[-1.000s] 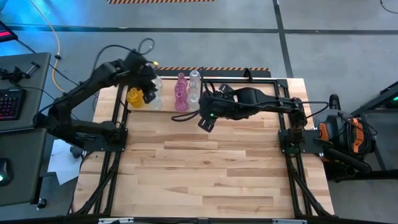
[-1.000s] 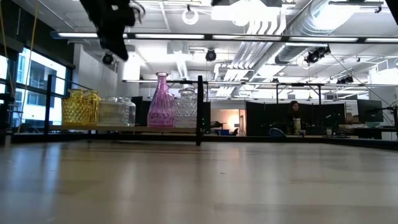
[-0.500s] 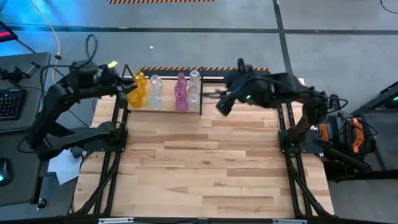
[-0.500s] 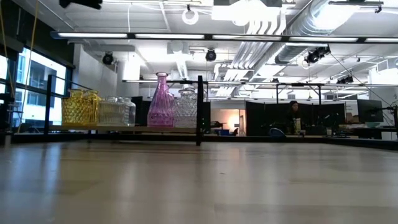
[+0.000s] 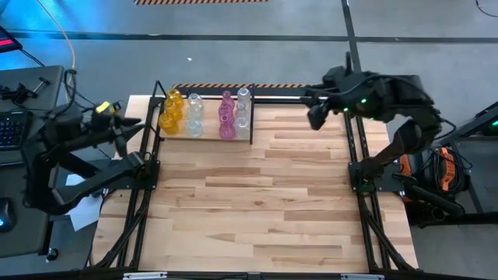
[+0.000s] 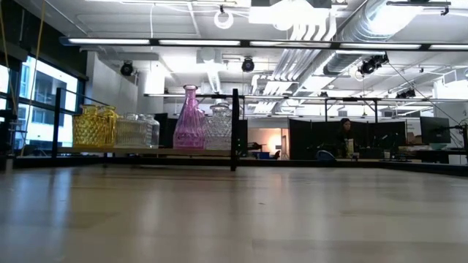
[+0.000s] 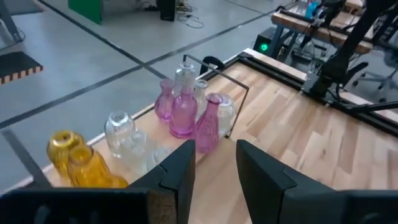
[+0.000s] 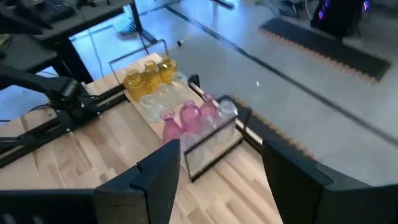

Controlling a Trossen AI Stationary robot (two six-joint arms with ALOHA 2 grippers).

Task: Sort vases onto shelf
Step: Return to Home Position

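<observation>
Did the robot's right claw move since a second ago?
Yes. In the high view the right gripper has swung to the right, away from the shelf it hung beside before. Its fingers are open and hold nothing.

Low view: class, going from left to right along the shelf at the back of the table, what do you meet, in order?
amber-yellow vases → low clear vases → tall pink vase → clear vase → black upright divider
</observation>
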